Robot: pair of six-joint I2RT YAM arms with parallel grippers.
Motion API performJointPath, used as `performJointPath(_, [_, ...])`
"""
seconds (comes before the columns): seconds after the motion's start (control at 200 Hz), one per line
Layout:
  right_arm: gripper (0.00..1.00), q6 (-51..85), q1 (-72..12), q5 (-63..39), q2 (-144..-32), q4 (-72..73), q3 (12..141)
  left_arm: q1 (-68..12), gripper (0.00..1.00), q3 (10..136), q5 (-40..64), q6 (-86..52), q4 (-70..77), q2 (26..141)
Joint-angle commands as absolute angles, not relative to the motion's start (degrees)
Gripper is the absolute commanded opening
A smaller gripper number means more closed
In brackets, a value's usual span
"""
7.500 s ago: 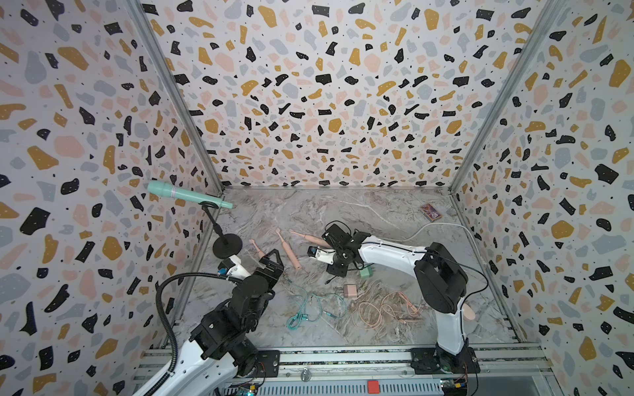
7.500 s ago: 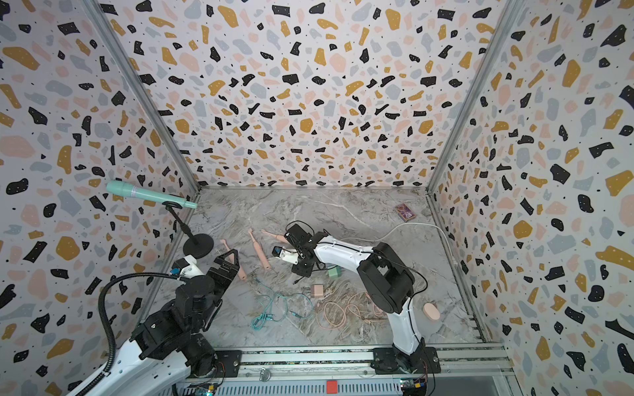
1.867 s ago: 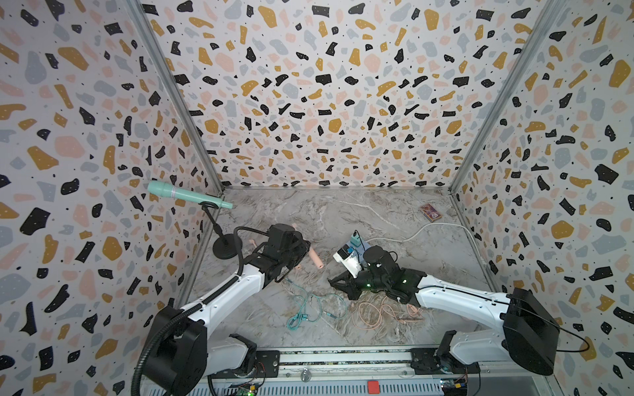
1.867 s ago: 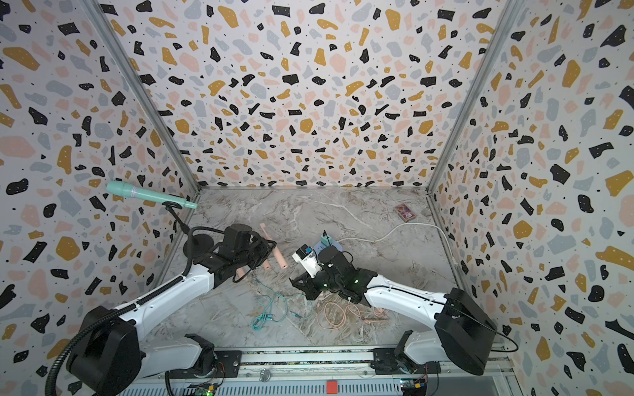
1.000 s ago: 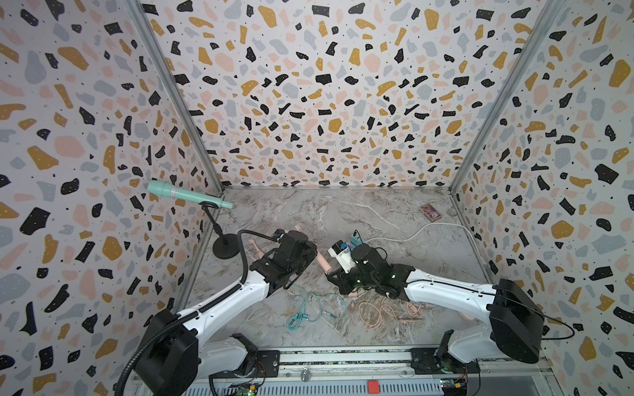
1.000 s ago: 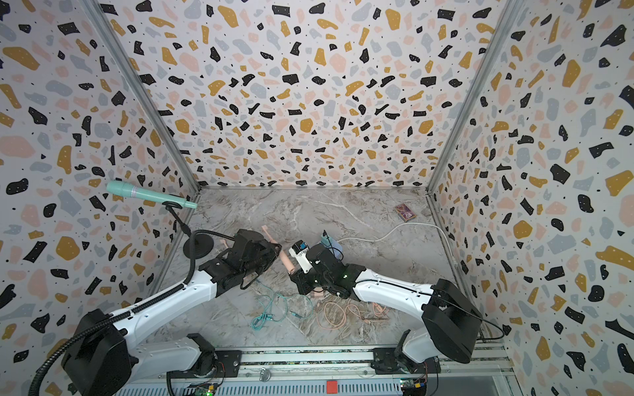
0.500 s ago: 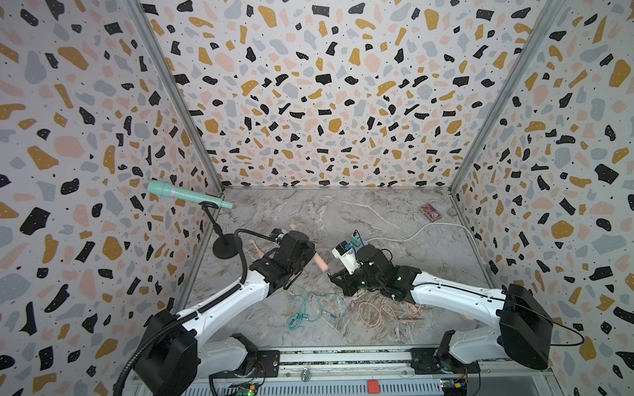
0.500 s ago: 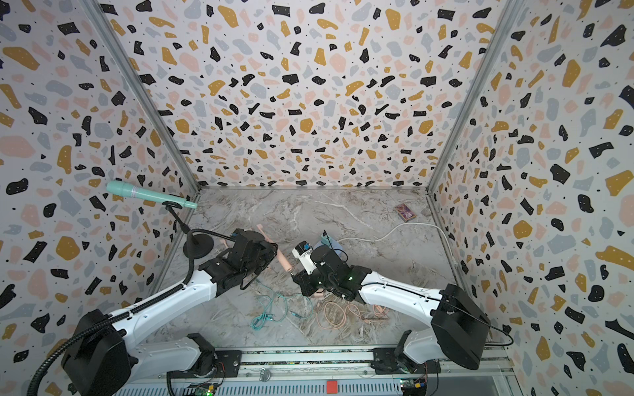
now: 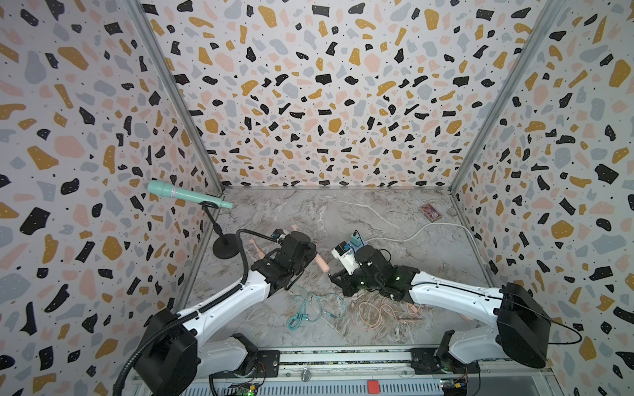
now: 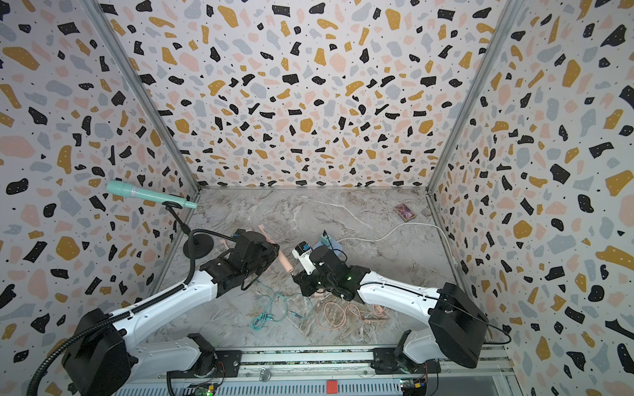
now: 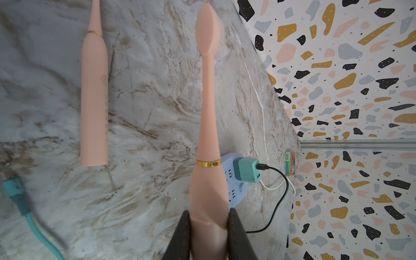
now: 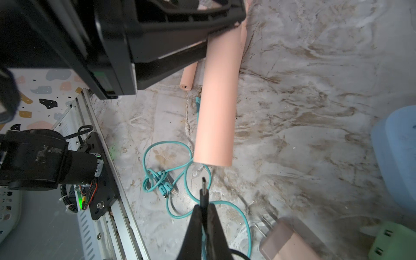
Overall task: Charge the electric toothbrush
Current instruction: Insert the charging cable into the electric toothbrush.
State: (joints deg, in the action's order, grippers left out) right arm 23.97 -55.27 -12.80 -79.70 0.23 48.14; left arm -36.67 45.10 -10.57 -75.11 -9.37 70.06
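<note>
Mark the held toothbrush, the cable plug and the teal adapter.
held toothbrush (image 12: 216,101): right wrist view, middle of the pink handle.
cable plug (image 12: 203,193): right wrist view, black body behind the metal tip.
teal adapter (image 11: 246,168): left wrist view, its broad face.

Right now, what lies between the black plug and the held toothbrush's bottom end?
Nothing: open air between plug and toothbrush, shown in the right wrist view.

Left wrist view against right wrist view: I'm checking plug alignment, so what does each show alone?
Only the left wrist view: the brush head and gold ring of the peach-pink electric toothbrush, and a teal adapter. Only the right wrist view: the black cable plug pinched in the right hand, facing the toothbrush's flat base, plus a pink charger block. Both: the toothbrush body in the left hand, and the pale blue power strip.
</note>
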Motion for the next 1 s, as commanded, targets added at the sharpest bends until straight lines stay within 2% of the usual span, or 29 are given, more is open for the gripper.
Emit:
performJointPath(0.0, [0.00,23.42,-55.45,-10.91,-79.88,0.37,50.66,-37.02,0.00,46.41,-10.59,-75.29,-7.73,70.13])
performJointPath(0.996, [0.00,23.94,-54.69,-8.93,-82.98,-2.35,54.84,-39.36,0.00,46.15,-10.52,-75.28,-6.93,70.58])
